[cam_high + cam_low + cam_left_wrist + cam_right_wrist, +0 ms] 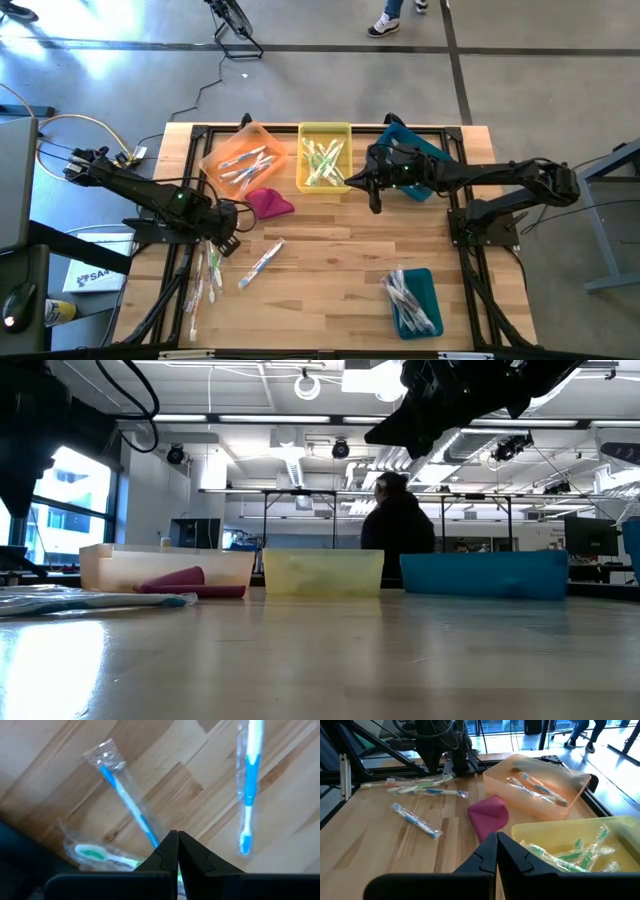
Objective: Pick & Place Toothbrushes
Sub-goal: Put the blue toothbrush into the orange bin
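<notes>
The big wooden table (pixel 340 260) holds an orange plastic bin (pixel 243 158), a yellow plastic bin (pixel 324 157) and two teal plastic bins (pixel 415 301), all with thin wrapped toothbrushes (pixel 260 263) inside. More toothbrushes lie loose near the left gripper (pixel 226 246), which is closed and empty. A pink cloth lump (pixel 269 203) sits by the orange bin. The right gripper (pixel 376 205) is closed too, empty, beside the yellow bin.

The middle of the desk (pixel 340 250) lies open between both arms. The orange bin (pixel 243 157), yellow bin (pixel 324 156) and magenta cloth (pixel 270 203) crowd the far side, and loose toothbrushes (pixel 205 278) litter the left edge.
</notes>
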Robot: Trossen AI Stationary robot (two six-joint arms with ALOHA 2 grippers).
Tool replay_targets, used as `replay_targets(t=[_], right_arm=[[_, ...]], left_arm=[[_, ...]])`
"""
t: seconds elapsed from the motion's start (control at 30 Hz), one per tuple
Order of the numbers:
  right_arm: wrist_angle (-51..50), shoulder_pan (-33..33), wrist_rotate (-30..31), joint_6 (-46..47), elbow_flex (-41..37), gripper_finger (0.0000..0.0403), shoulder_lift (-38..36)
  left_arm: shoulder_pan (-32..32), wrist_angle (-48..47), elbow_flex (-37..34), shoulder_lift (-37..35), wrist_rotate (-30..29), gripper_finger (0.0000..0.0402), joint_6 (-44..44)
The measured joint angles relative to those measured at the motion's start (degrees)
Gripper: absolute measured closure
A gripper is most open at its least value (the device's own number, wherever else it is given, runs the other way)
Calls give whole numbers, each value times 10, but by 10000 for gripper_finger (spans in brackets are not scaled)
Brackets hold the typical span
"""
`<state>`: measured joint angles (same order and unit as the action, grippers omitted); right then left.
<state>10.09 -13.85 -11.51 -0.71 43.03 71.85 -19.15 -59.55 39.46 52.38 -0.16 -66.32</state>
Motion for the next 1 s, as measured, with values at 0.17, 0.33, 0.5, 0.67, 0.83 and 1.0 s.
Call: replay_targets(t=[0.17,0.33,0.5,0.67,0.83,1.0], right_arm=[[0,0,0,-2,0,401,0],[0,0,0,-2,0,401,0],[0,0,0,-2,0,401,0],[0,0,0,-2,0,401,0],[-2,0,0,-2,0,401,0],[-4,0,-8,-3,0,401,0]], left_arm=[[0,4,0,0,-7,399,34],[0,-1,0,3,-4,374,58],[0,-6,0,9,-5,311,59],[0,-8,0,19,-41,256,61],[0,-9,-2,42,-69,243,49],[0,-9,-19,72,-51,243,8]])
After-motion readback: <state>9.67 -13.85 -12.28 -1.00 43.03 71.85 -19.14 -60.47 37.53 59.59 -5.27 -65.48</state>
